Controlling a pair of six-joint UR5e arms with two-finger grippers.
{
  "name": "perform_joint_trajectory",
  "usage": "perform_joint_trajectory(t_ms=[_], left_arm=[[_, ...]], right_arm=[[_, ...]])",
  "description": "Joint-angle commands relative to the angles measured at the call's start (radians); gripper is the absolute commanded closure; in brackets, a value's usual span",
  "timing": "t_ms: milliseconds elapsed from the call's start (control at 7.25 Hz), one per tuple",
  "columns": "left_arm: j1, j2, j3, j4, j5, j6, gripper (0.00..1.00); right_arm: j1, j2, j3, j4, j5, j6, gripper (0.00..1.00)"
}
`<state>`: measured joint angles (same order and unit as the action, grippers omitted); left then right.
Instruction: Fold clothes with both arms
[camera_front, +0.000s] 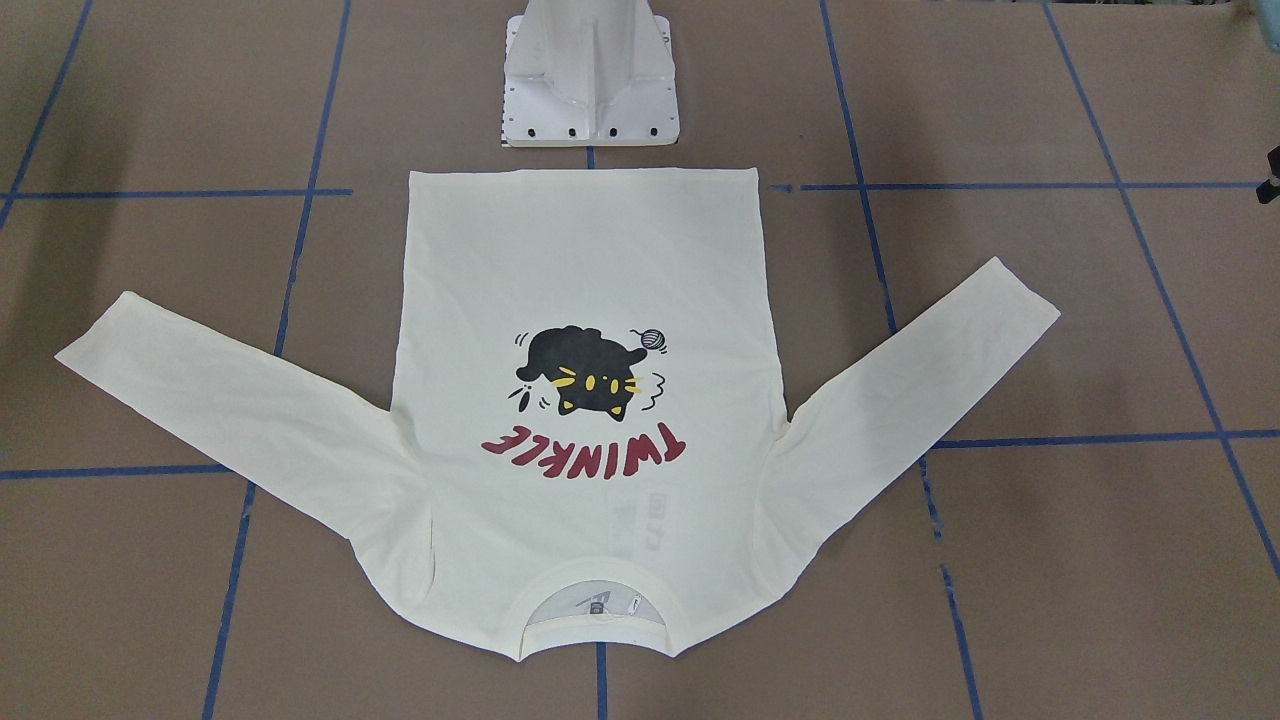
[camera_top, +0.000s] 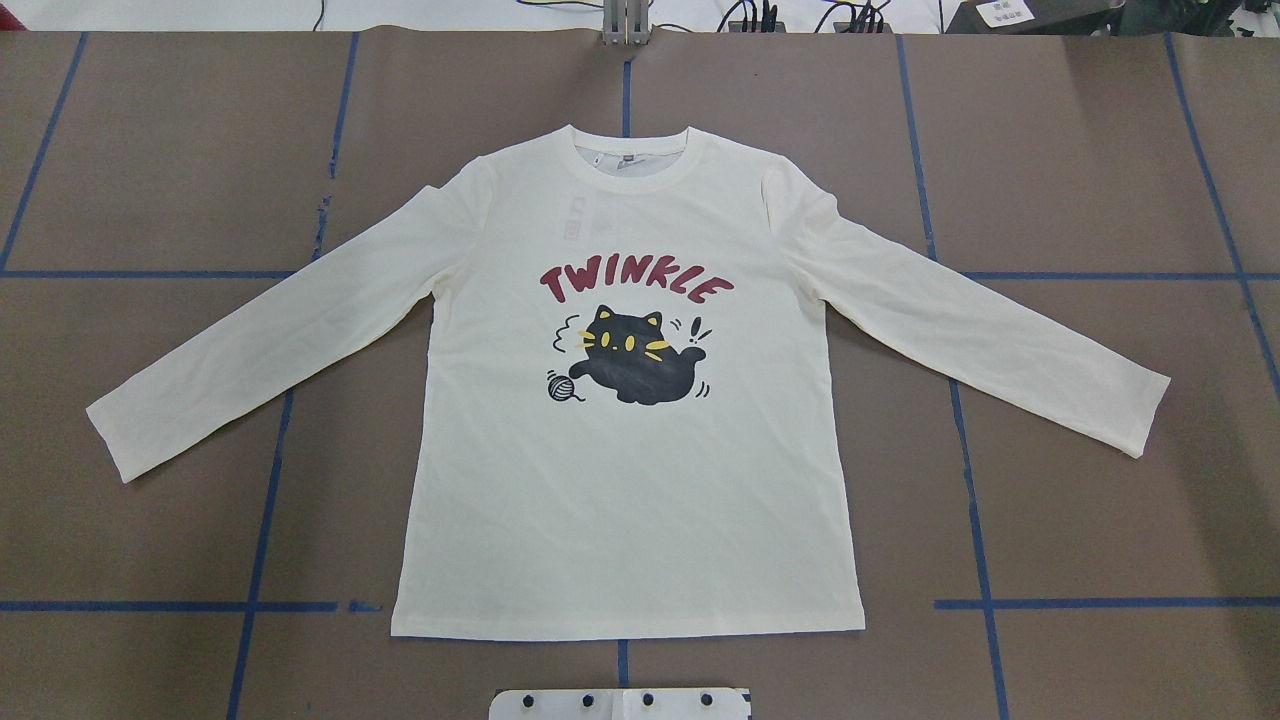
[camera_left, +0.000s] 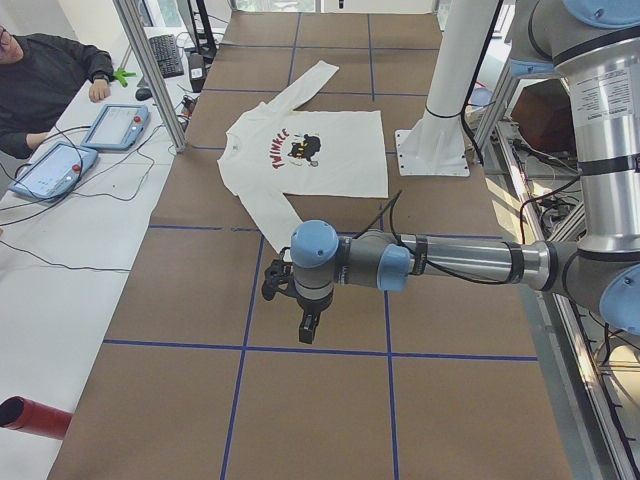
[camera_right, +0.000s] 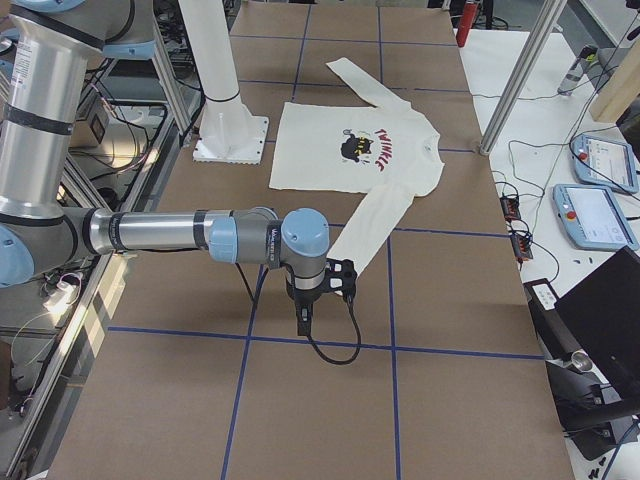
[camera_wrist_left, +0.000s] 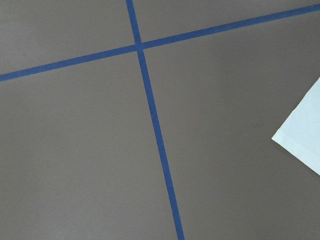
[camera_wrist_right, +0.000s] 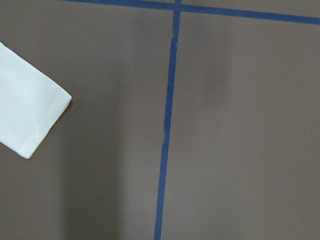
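Note:
The cream long-sleeved T-shirt (camera_top: 620, 500) lies flat on the brown table, cat print and red "TWINKLE" facing up. Both sleeves are spread out to the sides, the hem is toward the robot's base and the collar (camera_front: 597, 585) is away from it. My left gripper (camera_left: 308, 328) hangs above bare table just beyond the cuff of the sleeve on that side. My right gripper (camera_right: 303, 322) hangs the same way beyond the other cuff. I cannot tell whether either is open or shut. One cuff corner (camera_wrist_left: 302, 140) shows in the left wrist view and one cuff (camera_wrist_right: 27, 117) in the right wrist view.
The white pedestal base (camera_front: 590, 90) stands just behind the shirt's hem. Blue tape lines (camera_top: 265, 480) grid the table. A seated person (camera_left: 45, 75) and tablets (camera_left: 55, 168) are at a side desk. Metal frame posts (camera_right: 520, 80) stand at the table's edge.

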<state>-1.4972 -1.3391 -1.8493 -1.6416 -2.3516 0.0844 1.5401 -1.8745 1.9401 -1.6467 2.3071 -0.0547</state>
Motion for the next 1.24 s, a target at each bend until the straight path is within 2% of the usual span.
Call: perform_joint_trajectory(t_ms=[0, 276, 551, 689, 827, 965, 1103], left_arm=[[0.002, -0.002, 0.001, -0.024, 0.008, 0.006, 0.00], [0.000, -0.002, -0.005, -0.033, -0.002, 0.005, 0.00], [0.002, -0.009, -0.037, -0.088, 0.002, 0.002, 0.00], [0.002, -0.015, -0.039, -0.189, 0.009, 0.005, 0.00], [0.000, -0.020, -0.037, -0.308, 0.005, -0.003, 0.00], [-0.001, -0.090, 0.001, -0.430, 0.009, -0.003, 0.00], [-0.002, -0.119, 0.033, -0.498, 0.009, -0.003, 0.00]], right_arm=[[0.000, 0.000, 0.000, -0.001, 0.000, -0.001, 0.00], [-0.002, 0.015, 0.000, -0.001, 0.000, -0.005, 0.00], [-0.008, 0.110, 0.008, 0.008, 0.006, 0.004, 0.00], [-0.018, 0.151, 0.006, 0.057, 0.011, 0.007, 0.00], [-0.018, 0.159, -0.006, 0.156, 0.005, 0.009, 0.00], [-0.018, 0.172, -0.022, 0.265, 0.005, 0.012, 0.00], [-0.018, 0.176, -0.039, 0.283, 0.008, 0.027, 0.00]])
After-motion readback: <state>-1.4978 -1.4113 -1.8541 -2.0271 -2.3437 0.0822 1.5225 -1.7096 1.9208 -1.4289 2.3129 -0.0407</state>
